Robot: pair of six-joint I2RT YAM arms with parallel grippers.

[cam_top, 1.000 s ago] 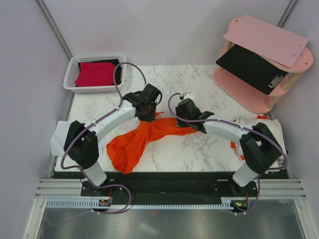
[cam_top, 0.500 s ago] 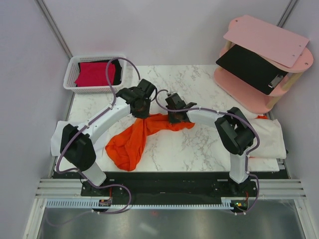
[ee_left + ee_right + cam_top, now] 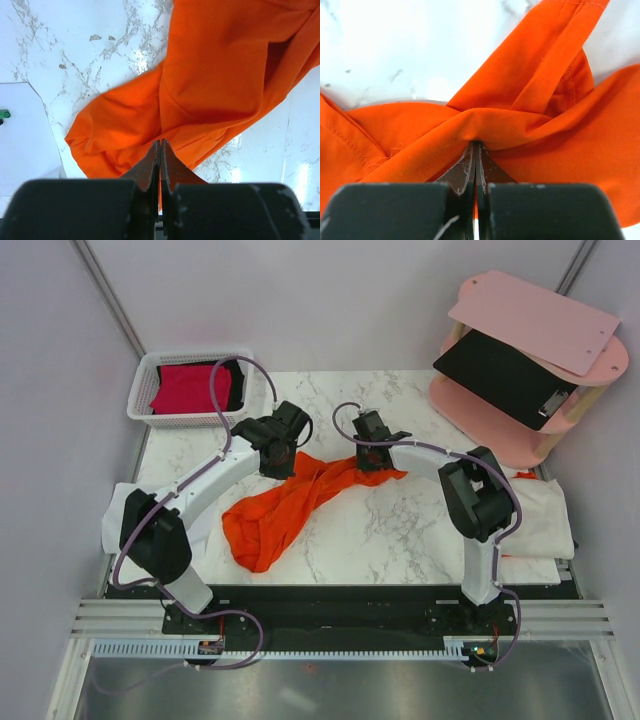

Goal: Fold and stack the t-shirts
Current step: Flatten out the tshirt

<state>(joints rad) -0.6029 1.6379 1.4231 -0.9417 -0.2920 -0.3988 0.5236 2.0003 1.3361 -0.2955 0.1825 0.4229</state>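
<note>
The right hand (image 3: 371,459) has moved away from the left hand (image 3: 283,455), pulling the orange shirt (image 3: 300,502) across the middle of the counter (image 3: 420,530). Only the right hand pinches its cloth tight. Both hands should pull evenly and lay it down flat.

We recorded white link shells on the left arm (image 3: 205,483) and the right arm (image 3: 420,454), set between bulky black joint housings. A mauve-grey cable (image 3: 214,392) looped off each wrist and ran down to the base. The left claw (image 3: 160,144) and the right claw (image 3: 474,146) had matte black bodies and thin, brown, scuffed fingers.
</note>
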